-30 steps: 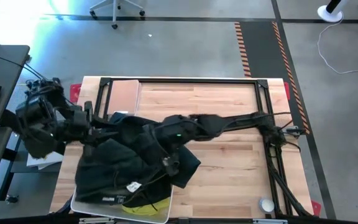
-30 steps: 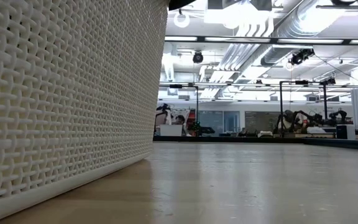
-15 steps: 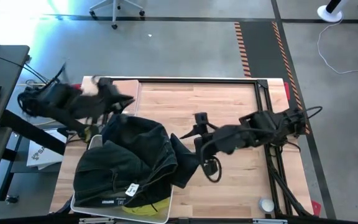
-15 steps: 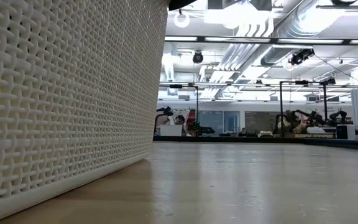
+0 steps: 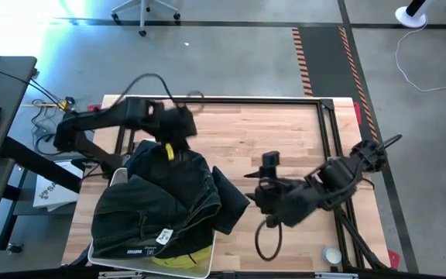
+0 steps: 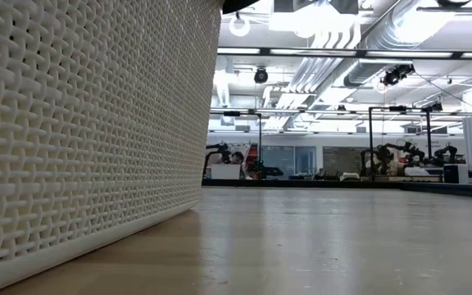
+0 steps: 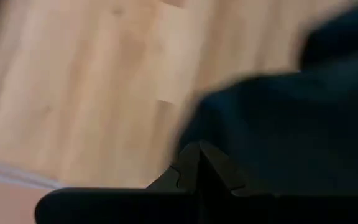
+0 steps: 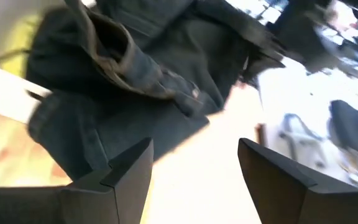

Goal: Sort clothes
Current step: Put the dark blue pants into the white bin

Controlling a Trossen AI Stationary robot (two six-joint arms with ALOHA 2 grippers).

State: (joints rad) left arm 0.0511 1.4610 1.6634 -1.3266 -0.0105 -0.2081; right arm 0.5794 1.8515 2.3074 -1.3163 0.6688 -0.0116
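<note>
The clothes lie in a heap, with dark jeans and black garments (image 5: 161, 205) on top. They fill a white basket (image 5: 105, 256) at the table's near left, and a bright yellow garment (image 5: 188, 256) shows under them. My left gripper (image 5: 186, 128) is shut at the heap's far edge, its tips (image 7: 197, 149) beside dark cloth (image 7: 291, 124) over bare wood. My right gripper (image 8: 194, 162) stands open right of the heap (image 5: 256, 194), facing the jeans (image 8: 135, 81) with nothing between its fingers. My left gripper's shut fingertips sit right at the edge of the dark cloth (image 7: 229, 143). I cannot tell whether they touch it or have any of it between them.
The basket's white woven wall (image 6: 80, 123) fills the left of the low view. A black frame (image 5: 333, 139) runs along the table's far and right sides. A small white cup (image 5: 331, 254) stands at the near right corner. Bare wood (image 5: 269, 128) lies between the arms.
My left arm has swung from beyond the table's left edge toward the far side and then right, to the heap's far edge. My right arm has drawn back off the heap toward the right edge. The heap lies uncovered now.
</note>
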